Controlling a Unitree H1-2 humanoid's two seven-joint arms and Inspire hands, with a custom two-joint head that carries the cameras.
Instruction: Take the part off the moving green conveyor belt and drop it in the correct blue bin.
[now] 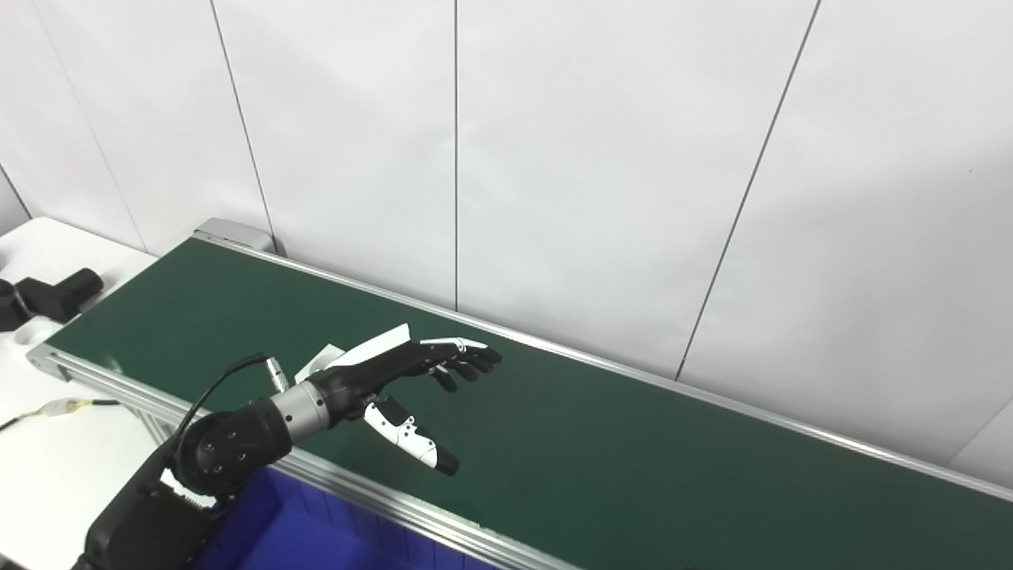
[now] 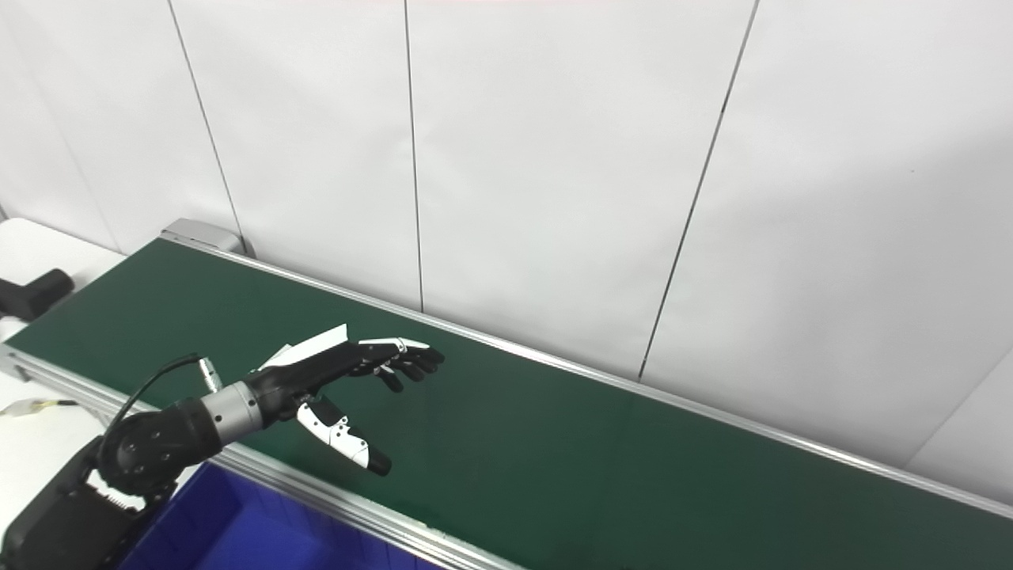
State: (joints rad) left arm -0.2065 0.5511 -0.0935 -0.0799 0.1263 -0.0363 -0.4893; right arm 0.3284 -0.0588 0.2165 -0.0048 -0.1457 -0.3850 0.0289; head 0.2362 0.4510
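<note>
My left hand [image 1: 404, 388] hovers over the near half of the green conveyor belt [image 1: 633, 459], fingers stretched toward the back rail and thumb pointing down and right. It is open and holds nothing. A white part shows on the belt, partly hidden behind my left wrist. A blue bin [image 1: 293, 530] sits below the belt's front rail, under my left forearm; only its corner is visible. My right hand is out of the picture.
A black angled piece [image 1: 47, 297] lies on the white table [image 1: 55, 467] past the belt's left end. A cable with a clear connector [image 1: 59, 408] lies on that table. White wall panels [image 1: 601, 158] stand right behind the belt.
</note>
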